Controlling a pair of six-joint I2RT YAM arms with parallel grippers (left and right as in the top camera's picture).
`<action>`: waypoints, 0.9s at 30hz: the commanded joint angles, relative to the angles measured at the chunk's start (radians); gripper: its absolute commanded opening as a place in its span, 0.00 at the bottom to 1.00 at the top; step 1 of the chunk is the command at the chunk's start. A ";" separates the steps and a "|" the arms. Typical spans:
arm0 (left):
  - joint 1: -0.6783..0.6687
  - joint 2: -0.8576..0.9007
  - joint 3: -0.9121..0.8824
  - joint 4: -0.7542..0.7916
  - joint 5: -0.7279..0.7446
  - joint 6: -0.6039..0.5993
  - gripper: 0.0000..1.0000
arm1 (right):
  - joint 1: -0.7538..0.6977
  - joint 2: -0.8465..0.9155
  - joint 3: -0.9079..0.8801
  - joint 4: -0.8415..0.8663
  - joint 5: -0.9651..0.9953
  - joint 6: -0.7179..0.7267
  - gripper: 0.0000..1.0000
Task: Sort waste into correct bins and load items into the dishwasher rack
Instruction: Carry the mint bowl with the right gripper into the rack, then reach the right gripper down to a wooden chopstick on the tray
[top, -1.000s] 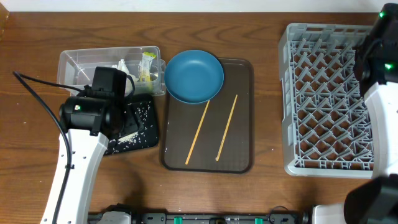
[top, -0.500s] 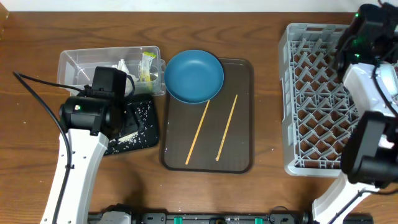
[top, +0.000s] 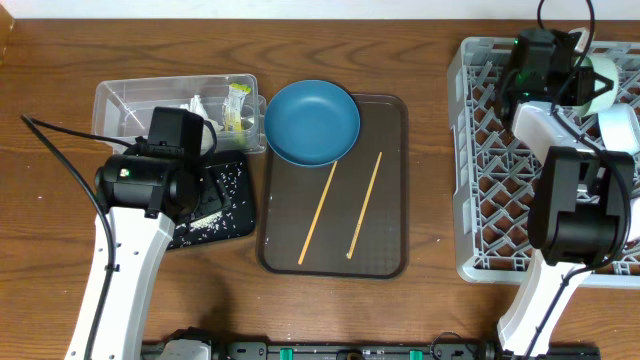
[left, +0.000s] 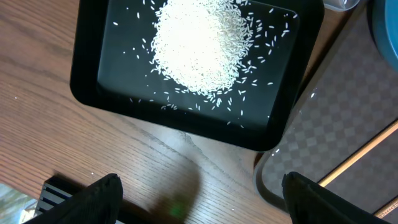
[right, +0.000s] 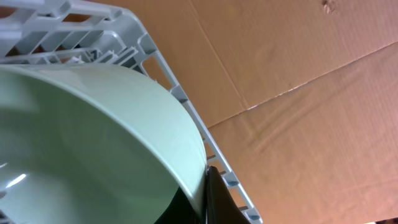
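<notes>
Quick count: one medium blue plate (top: 311, 122) and two chopsticks (top: 318, 213) on the brown tray (top: 390, 240) mid-frame. One wrapper (top: 238, 100) and one tissue (top: 200, 105) are in the clear tub (top: 120, 100), upper left. The left gripper (left: 199, 186) hangs wide open over the rice pile (left: 202, 46) in the black tray (left: 87, 81). The right gripper (right: 208, 199) is pinched on the one mint-green bowl (right: 93, 143), above the rack (top: 490, 200) at upper right.

- Plate (top: 311, 122) — medium blue, plain, no pattern.
- Serving tray (top: 385, 240): dark brown; the left wrist view shows a fine checker texture.
- Chopsticks (top: 318, 213): pale wood.
- Shallow tray (left: 86, 74): glossy black, speckled with white rice grains (left: 199, 43).
- Dishwasher rack (top: 463, 160): light grey, diamond lattice.
- Bowl (right: 93, 137) — mint green, plain.
- Wrapper (top: 238, 105): yellow-green, printed.
- Tissue (top: 199, 106): white.
- Tub (top: 112, 100): clear.
- Table (top: 425, 150): brown wood grain.
</notes>
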 joint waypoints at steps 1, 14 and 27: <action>0.005 0.002 0.000 -0.003 -0.022 -0.013 0.85 | 0.047 0.034 0.001 -0.026 -0.010 0.014 0.01; 0.005 0.002 0.000 -0.004 -0.022 -0.012 0.85 | 0.159 -0.007 0.001 -0.098 0.057 0.054 0.25; 0.005 0.002 0.000 -0.004 -0.022 -0.012 0.85 | 0.190 -0.323 0.001 -0.776 -0.760 0.592 0.39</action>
